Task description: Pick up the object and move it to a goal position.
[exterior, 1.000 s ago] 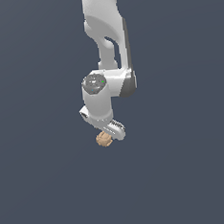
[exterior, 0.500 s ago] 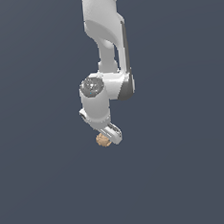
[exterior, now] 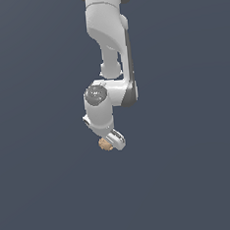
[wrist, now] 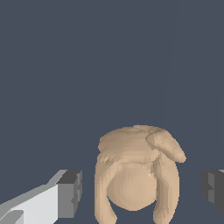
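The tool stood open astride the object, a gap showing between each pad and its sides, so a good grasp probably called for closing evenly on the lumpy ball's middle before any lift toward the goal.

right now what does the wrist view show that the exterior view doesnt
Only the wrist view shows the jaws standing apart, with clear gaps between each dark pad and the tan object, and the object's creased, lumpy surface. Only the exterior view shows the white arm reaching down from above and the whole gripper at its end. Both show the object at the gripper, against a plain dark grey background.
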`<state>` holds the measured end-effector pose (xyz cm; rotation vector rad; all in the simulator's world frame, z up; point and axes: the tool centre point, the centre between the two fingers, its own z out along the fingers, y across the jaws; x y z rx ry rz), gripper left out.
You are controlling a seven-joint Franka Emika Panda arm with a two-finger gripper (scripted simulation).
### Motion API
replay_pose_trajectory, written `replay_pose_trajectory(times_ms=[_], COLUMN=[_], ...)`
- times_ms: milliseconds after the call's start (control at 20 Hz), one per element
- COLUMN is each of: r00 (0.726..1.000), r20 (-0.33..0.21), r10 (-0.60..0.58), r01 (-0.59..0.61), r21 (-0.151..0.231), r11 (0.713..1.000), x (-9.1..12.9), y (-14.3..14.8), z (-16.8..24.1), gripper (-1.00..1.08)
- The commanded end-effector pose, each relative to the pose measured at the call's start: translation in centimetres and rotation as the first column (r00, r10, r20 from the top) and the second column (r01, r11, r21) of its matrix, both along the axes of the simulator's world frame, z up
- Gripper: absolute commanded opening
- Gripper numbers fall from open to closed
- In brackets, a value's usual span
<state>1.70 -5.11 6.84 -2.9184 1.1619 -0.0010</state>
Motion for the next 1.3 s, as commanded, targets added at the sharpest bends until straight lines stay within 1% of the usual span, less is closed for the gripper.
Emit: replay_pose_trajectory(times_ms=[0, 150, 350, 400, 950, 1250], r00=[1.000, 1.000, 1.000, 1.000, 1.000, 1.000], r20=[-0.001, -0.001, -0.001, -0.001, -0.001, -0.001], r10=[-0.002, -0.002, -0.003, -0.003, -0.002, -0.002], r01=[0.002, 0.002, 0.003, 0.003, 0.002, 0.002], r21=[0.000, 0.000, 0.000, 0.000, 0.000, 0.000], r11=[1.000, 1.000, 1.000, 1.000, 1.000, 1.000], x=[-0.1, -0.1, 0.0, 0.0, 0.0, 0.4], y=[0.0, 0.0, 0.0, 0.0, 0.1, 0.6], z=[-1.4, -2.5, -2.9, -2.9, -2.8, -1.1], gripper=[1.00, 1.00, 1.00, -1.00, -1.00, -1.00])
